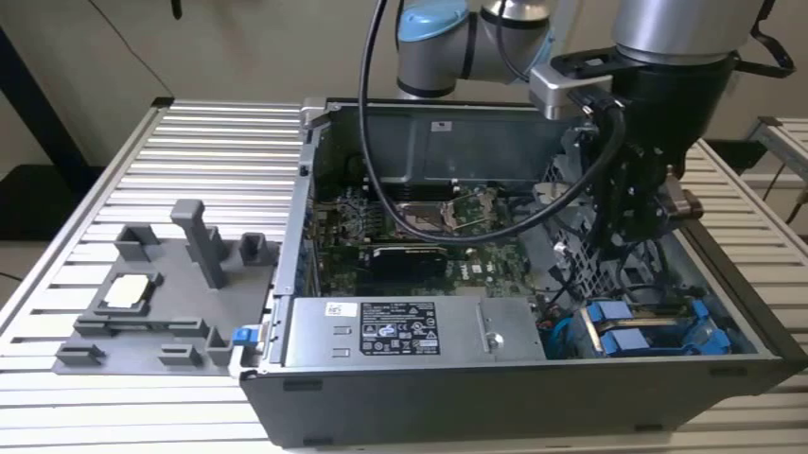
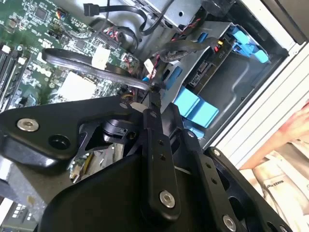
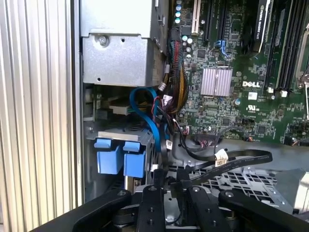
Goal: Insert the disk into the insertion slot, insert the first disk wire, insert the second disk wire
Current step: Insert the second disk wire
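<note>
The disk [image 1: 688, 333] lay in its bright blue carrier inside the open computer case [image 1: 505, 397], at about four o'clock of the case in the exterior view. It sat in the insertion slot [image 2: 234, 89] of the grey sheet-metal drive cage. Two blue tabs [image 3: 108, 155] stood side by side at the cage's mouth in the first wrist view. Whether both belonged to one carrier could not be told.

One arm [image 1: 669, 28] stood over the case at about one o'clock in the exterior view, its black wrist reaching down just beside the cage. The one gripper [image 3: 161, 170] was inside the case, near the blue tabs. Its two fingers [image 2: 155, 145] were drawn almost together, with next to no gap at the tips. One flat black wire [image 3: 241, 158] looped across the motherboard [image 3: 231, 58] and ran to the fingertips in both wrist views. The pinch appeared to be on that wire's end, and the connector itself was hidden.

One power supply box [image 1: 505, 331] with one label filled the case at six o'clock. One grey fixture tray [image 1: 139, 326] lay just beside the case at nine o'clock, carrying one tall post [image 1: 202, 241] and one pale square part [image 1: 131, 291]. Everything rested on one slatted metal table [image 1: 189, 151].
</note>
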Tool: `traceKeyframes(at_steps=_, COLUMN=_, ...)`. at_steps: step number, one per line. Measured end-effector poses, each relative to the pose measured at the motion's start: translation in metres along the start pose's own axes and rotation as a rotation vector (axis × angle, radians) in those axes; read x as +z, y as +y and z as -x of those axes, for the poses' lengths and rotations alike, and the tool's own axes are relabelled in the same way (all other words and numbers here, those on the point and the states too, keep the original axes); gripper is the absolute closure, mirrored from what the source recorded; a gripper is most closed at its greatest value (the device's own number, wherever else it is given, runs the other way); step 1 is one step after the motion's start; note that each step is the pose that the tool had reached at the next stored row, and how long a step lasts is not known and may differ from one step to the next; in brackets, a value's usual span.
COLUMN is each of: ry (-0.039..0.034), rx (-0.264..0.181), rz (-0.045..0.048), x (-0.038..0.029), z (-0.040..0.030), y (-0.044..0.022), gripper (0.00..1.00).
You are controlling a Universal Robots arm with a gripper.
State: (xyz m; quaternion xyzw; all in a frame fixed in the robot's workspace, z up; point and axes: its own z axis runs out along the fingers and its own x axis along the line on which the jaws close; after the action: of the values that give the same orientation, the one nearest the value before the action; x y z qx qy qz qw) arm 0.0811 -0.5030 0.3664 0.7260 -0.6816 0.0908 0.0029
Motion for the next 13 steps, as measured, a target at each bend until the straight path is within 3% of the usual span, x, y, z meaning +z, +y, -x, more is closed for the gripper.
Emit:
traceKeyframes(at_steps=4, ry=-0.0067, rx=0.002, rz=-0.0110, x=0.0005, z=0.0005, y=0.0009, gripper=0.74)
traceKeyframes(at_steps=8, ry=-0.0410, rx=0.007, rz=-0.0178, x=0.0005, z=0.0005, y=0.0012, gripper=0.74)
traceKeyframes(at_steps=11, ry=-0.0445, rx=0.007, rz=-0.0203, x=0.0011, z=0.0006, y=0.0015, gripper=0.74)
traceKeyframes(at_steps=13, ry=-0.0545, rx=0.009, rz=-0.0229, x=0.0019, z=0.0007, y=0.0017, gripper=0.74)
